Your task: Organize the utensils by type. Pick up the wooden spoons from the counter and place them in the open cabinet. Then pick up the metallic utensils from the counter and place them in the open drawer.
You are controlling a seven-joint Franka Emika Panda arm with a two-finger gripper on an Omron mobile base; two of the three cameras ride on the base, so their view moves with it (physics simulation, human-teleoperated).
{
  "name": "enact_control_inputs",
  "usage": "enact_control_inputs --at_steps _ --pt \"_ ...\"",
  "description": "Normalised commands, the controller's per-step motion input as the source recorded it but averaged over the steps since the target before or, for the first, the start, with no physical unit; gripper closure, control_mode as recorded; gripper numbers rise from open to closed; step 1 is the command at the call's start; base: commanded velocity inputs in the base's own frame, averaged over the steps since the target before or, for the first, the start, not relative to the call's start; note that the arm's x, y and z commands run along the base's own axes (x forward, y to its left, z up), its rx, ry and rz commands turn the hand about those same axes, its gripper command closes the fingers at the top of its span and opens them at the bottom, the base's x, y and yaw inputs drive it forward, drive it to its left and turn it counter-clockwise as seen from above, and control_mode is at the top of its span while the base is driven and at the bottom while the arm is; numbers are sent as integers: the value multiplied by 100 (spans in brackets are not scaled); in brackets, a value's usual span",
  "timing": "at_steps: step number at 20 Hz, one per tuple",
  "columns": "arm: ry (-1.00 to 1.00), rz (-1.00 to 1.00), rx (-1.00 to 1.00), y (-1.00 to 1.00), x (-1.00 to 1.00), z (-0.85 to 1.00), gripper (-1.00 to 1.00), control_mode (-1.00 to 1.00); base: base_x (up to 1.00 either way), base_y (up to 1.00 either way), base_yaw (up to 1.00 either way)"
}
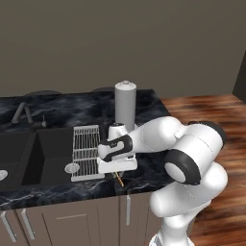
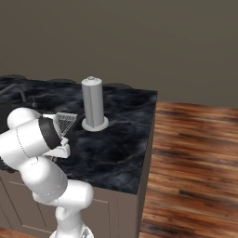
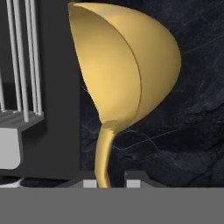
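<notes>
Golden metallic utensil (image 3: 124, 65) fills the hand view's upper centre, lying on the counter (image 3: 192, 131), gripper (image 3: 108, 183) fingers still open around its thin stem at bottom centre: judged, lift straight up, clear the rack (image 1: 88, 151) at left.

The bench (image 2: 125, 139) lies bare right of the arm, out to its right edge — open room for a hand to pass. On the far side a tall grey cylinder (image 1: 125, 106) stands upright, and on the left a white wire rack (image 1: 87, 151) sits at the lip of the dark sink (image 1: 29, 153) — the fingers (image 3: 89, 183) work just beside that rack.
</notes>
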Motion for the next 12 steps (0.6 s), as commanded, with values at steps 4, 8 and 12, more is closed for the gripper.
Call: enact_control_inputs --at_steps 4,8,12 --pt "0 0 0 0 0 0 100 -100 0 0 0" --pt "-1 7 0 0 -3 7 100 -100 0 0 0" --pt "-2 10 -7 -4 -8 43 100 -100 0 0 0"
